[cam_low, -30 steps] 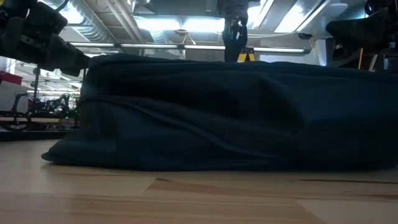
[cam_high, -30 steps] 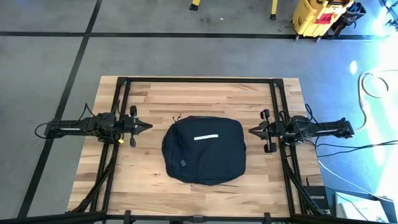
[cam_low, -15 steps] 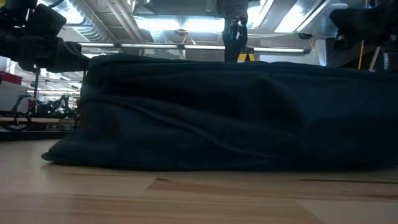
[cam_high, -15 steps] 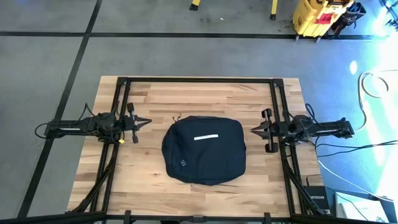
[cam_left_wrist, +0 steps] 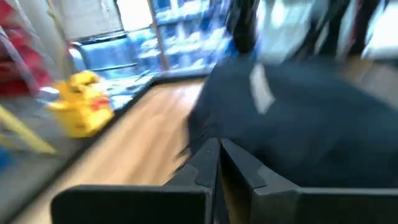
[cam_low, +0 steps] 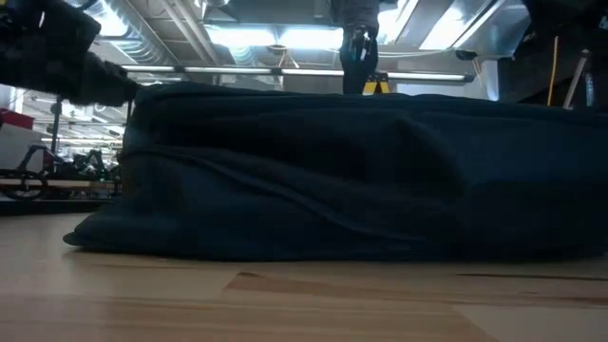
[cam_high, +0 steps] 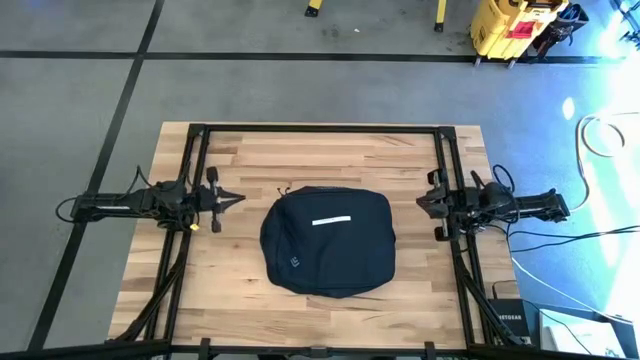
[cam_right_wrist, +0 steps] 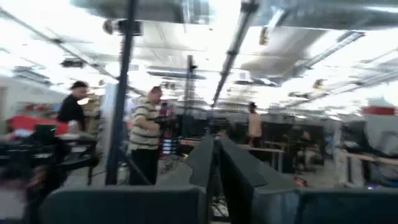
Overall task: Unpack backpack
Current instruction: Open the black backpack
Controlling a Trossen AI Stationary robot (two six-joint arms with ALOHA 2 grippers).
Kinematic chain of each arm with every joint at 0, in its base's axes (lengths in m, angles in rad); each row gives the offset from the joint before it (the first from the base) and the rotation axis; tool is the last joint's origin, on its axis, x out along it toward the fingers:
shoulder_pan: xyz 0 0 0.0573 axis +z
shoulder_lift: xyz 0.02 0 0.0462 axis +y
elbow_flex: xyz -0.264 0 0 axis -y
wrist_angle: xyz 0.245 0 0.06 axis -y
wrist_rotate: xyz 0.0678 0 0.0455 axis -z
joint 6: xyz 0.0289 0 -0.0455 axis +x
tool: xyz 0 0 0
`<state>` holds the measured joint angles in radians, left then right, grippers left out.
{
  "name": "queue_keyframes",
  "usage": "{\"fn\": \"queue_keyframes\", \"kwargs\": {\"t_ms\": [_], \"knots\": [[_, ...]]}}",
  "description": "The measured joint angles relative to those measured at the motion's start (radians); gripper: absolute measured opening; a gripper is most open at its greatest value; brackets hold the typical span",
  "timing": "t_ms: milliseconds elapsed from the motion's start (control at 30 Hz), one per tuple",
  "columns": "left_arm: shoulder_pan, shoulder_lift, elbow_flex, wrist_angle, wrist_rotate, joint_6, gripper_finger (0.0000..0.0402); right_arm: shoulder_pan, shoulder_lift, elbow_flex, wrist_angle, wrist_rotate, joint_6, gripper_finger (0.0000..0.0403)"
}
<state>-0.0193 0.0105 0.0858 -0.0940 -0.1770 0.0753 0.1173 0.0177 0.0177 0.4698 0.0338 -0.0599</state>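
The dark navy backpack (cam_high: 328, 240) lies flat on the middle of the wooden table, a white stripe (cam_high: 331, 220) and a small white logo (cam_high: 295, 264) on its upper face. In the low view the backpack (cam_low: 361, 171) fills most of the width. My left gripper (cam_high: 240, 199) is shut, level, at the table's left, a short way from the bag; its wrist view shows the backpack (cam_left_wrist: 298, 118) ahead. My right gripper (cam_high: 420, 201) is shut at the table's right, tipped upward, its wrist view looking into the room.
A black metal frame (cam_high: 320, 128) runs along the table's edges. A yellow cart (cam_high: 510, 25) stands on the floor beyond the far right corner. Several people (cam_right_wrist: 146, 134) stand in the room behind. Bare wood (cam_high: 320, 155) lies around the bag.
My right gripper has tipped upward and drawn back toward the table's right edge, away from the backpack. My left gripper's tip has drifted a little. The backpack has not moved.
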Motion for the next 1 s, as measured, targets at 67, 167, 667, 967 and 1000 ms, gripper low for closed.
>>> {"fn": "queue_keyframes", "kwargs": {"t_ms": [67,167,667,967,1000], "knots": [[0.000,0.001,-0.002,0.118,0.053,-0.155,0.0000,0.000,0.007,0.000,-0.017,-0.018,0.032,0.0010],[0.000,0.002,-0.004,0.209,0.067,-0.296,0.0000,0.001,0.040,0.000,-0.020,-0.045,0.042,0.0010],[-0.025,0.091,-0.033,0.256,0.067,-0.384,0.0000,0.000,0.432,0.108,-0.017,0.033,0.039,0.0010],[-0.175,0.416,-0.038,0.550,0.037,-0.085,0.0000,0.000,0.468,0.109,0.048,0.027,0.014,0.0010],[-0.192,0.452,-0.038,0.612,0.017,-0.044,0.0000,0.000,0.468,0.109,0.052,0.026,0.008,0.0010]]}}
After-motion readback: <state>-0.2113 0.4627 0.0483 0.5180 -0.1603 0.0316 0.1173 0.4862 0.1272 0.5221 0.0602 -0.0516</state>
